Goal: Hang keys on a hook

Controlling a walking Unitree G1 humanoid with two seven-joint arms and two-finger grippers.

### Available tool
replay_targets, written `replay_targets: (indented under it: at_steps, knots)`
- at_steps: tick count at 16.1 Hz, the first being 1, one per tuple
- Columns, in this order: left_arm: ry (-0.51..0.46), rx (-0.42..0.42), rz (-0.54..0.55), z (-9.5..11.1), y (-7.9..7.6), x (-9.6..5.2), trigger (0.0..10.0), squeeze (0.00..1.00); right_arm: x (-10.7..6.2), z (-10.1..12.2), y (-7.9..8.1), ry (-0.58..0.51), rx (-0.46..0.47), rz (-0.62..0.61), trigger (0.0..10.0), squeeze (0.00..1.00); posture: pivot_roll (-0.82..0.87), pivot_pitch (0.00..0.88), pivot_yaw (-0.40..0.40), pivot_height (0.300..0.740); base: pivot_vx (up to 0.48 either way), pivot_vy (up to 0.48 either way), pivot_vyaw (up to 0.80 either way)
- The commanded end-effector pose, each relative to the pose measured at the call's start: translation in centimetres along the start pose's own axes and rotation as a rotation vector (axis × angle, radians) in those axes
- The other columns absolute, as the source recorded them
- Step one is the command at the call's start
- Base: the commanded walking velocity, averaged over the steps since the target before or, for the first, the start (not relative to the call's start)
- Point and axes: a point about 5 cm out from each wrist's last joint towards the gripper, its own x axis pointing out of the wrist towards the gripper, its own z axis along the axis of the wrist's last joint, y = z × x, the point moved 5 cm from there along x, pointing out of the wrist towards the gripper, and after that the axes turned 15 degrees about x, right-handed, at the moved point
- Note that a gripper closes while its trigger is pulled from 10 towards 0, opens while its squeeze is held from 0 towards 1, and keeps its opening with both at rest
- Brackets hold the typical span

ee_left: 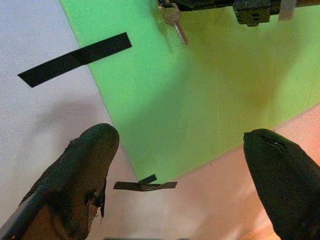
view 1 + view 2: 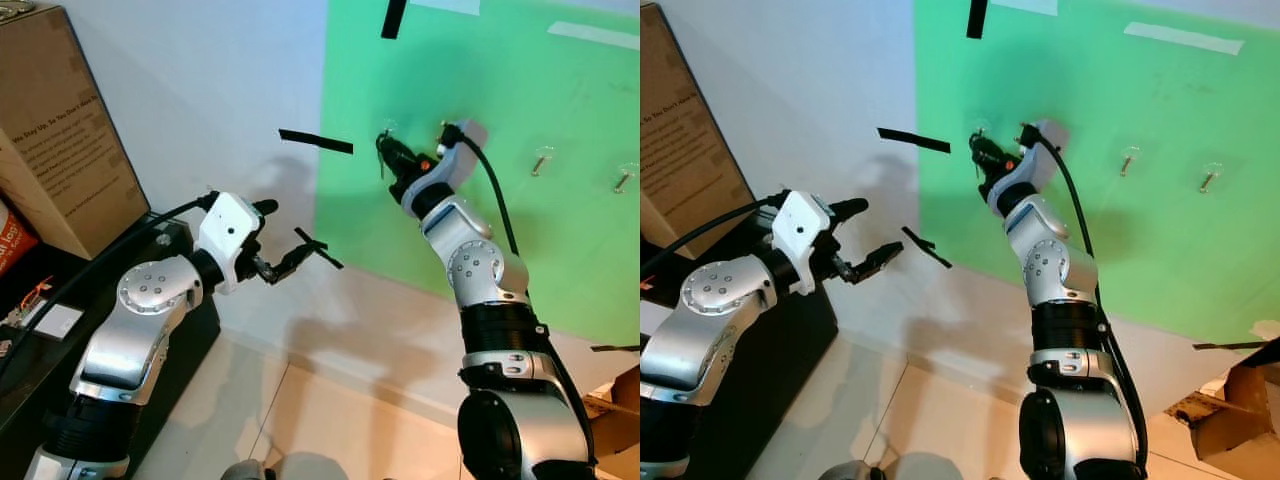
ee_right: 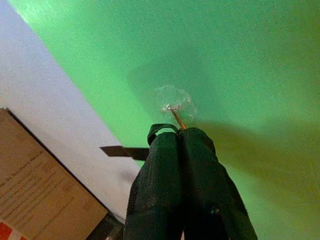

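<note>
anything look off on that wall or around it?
Yes, minor. A black tape strip sits askew at the green sheet's left edge, and another lower down looks crumpled and peeling. Torn cardboard lies at floor level on the right.

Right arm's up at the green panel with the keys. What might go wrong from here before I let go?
1. The right gripper is shut on the keys, its tips just short of the clear hook; the ring may not be over it, so releasing could drop them.
2. The hook looks small and stuck onto the green panel; pushing hard might knock it off.
3. The open left gripper hovers nearby and low, apart from the work.
</note>
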Motion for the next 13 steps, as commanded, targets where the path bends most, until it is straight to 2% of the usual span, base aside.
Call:
replay_targets:
  at_steps: [1,3,8,13]
  knots:
    - [-0.023,0.02,-0.017,0.9,-0.1,0.1,10.0,0.0,0.2,0.6,-0.2,-0.02,0.009,-0.019,10.0,0.0,0.05,0.0,-0.022,0.74,0.0,0.0,0.0]
    - [-0.025,0.019,-0.021,0.9,-0.2,0.1,10.0,0.0,0.4,0.7,-1.1,-0.025,0.018,-0.07,10.0,0.0,0.05,0.0,-0.024,0.74,0.0,0.0,0.0]
    - [-0.025,0.017,-0.026,1.0,-0.3,0.2,10.0,0.0,0.2,0.8,-1.5,-0.024,0.028,-0.079,10.0,0.0,0.05,0.0,-0.024,0.74,0.0,0.0,0.0]
    - [-0.032,0.017,-0.027,1.1,-0.2,0.3,10.0,0.0,-0.6,2.2,-0.4,-0.082,0.088,0.018,10.0,0.0,0.04,0.0,-0.017,0.74,0.0,0.0,0.0]
